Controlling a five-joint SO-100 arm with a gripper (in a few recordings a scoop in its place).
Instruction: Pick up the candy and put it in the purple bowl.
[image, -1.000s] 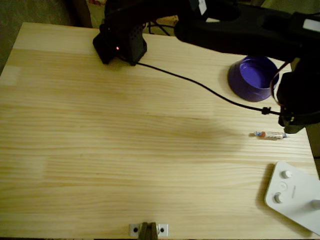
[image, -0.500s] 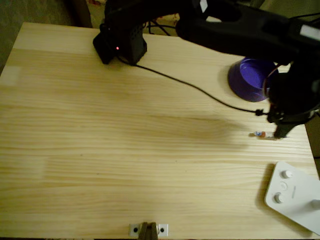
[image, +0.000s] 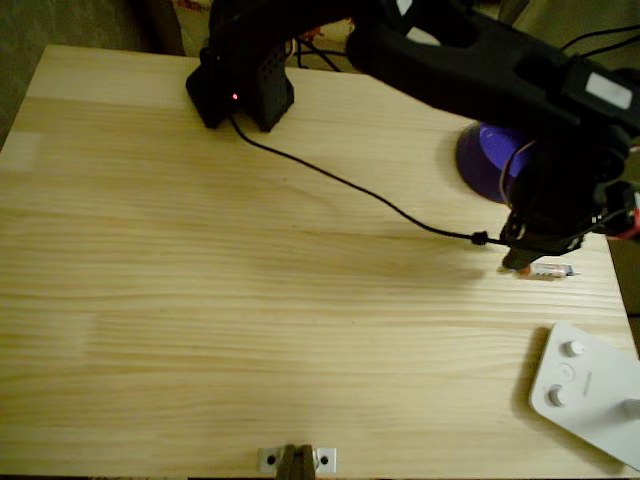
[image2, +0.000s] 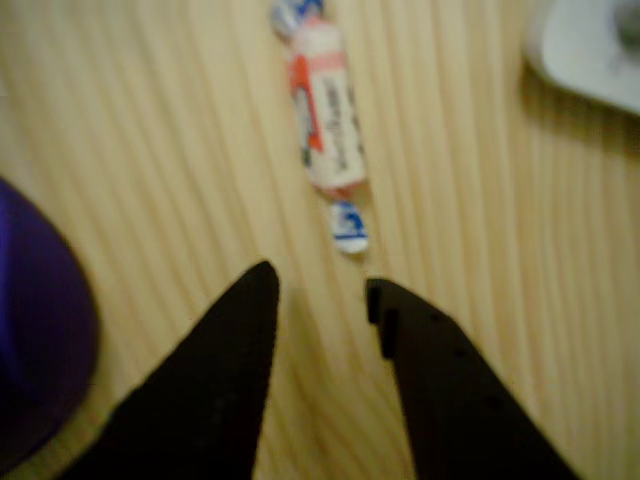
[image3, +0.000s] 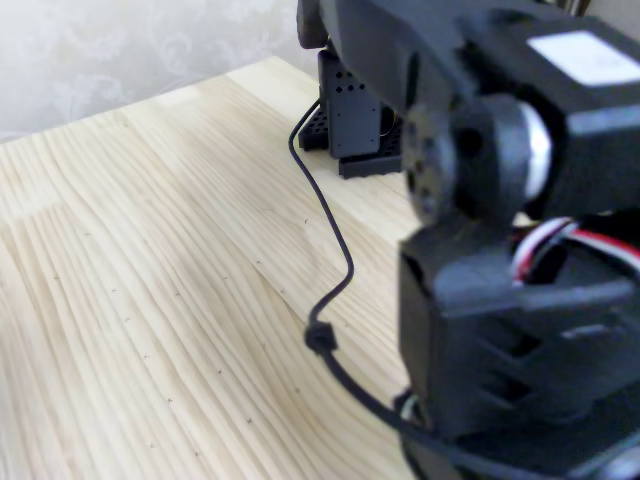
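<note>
Pale pine boards with long, even grain make up the table (image: 250, 300), and a patterned light wall can be made out behind it in the fixed view. At the far edge of the table in the overhead view, the arm's black base (image: 240, 85) is seen with a small red light on it, and a thin black cable (image: 350, 185) is trailed from it across the wood toward the wrist.

The candy (image2: 325, 110) is found lying flat on the table near the right edge in the overhead view (image: 548, 270), between the purple bowl (image: 485, 160) above it and a white angular device with round knobs (image: 585, 390) below it. In the wrist view its white wrapper with red-orange and blue marks is shown lengthwise, one blue twisted end being turned toward the fingertips.

The hand (image2: 320, 290) is held open just short of the candy, a clear gap of bare wood being left between the two black fingers (image2: 225, 370); nothing is gripped. The near twisted end of the candy is seen close ahead of that gap, but it is not touched by either finger. In the overhead view the hand (image: 525, 262) is placed just beside the candy's left end, which is partly covered by it.

The purple bowl is partly hidden by the arm in the overhead view, and its dark rim (image2: 40, 340) appears at the left edge of the wrist view.
</note>
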